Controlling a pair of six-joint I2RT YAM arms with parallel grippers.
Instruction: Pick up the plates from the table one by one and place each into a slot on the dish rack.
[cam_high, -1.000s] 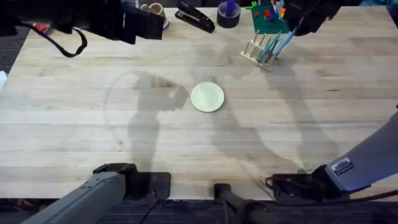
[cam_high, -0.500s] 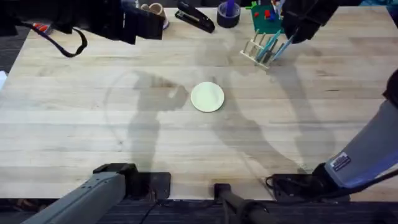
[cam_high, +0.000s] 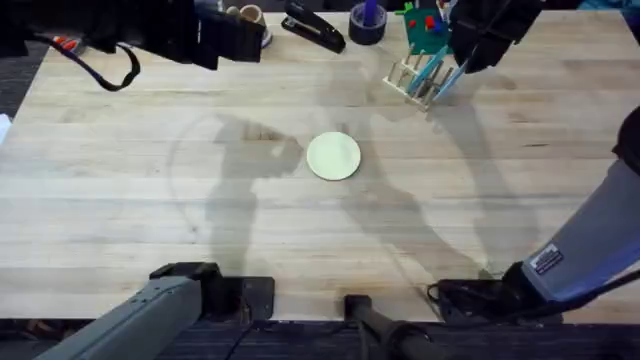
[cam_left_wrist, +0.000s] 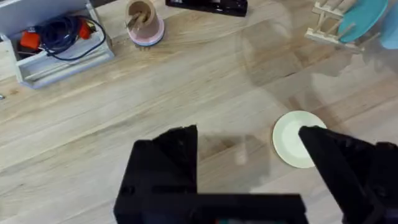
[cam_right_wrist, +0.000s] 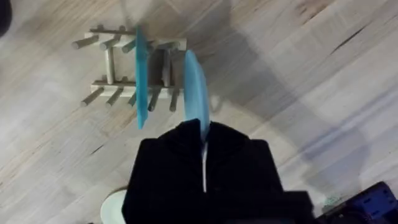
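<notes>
**Blue Plate Insertion at the Dish Rack: Risk Points**

Nearest the arm bases, the table (cam_high: 120, 200) is carrying the cream-yellow plate (cam_high: 333, 156), which is lying flat near the middle, untouched and well apart from both grippers. The left gripper (cam_left_wrist: 249, 162) is hanging above the wood with its fingers spread wide and holding nothing; in the left wrist view the cream-yellow plate sits just beside one fingertip.

Farther out, the right gripper (cam_right_wrist: 204, 140) is clamping a light blue plate (cam_right_wrist: 196, 93) by its rim, edge-on, over the dish rack (cam_right_wrist: 118, 68). A second blue plate (cam_right_wrist: 142, 74) is already standing in a slot between the pegs. The held plate is upright at the rack's near end, beside the outer pegs; whether it is seated in a slot cannot be told.

Hazards, as judged from this position:

- Releasing before the rim is resting between two pegs is likely to let the plate tip outward onto the table.
- Descending off-line is likely to press the rim onto a peg top and shift or tilt the light rack.
- Drifting sideways is likely to knock the standing plate.
- Behind the rack, the green board (cam_high: 428, 30) is standing close; a wide withdrawal could clip it.
</notes>
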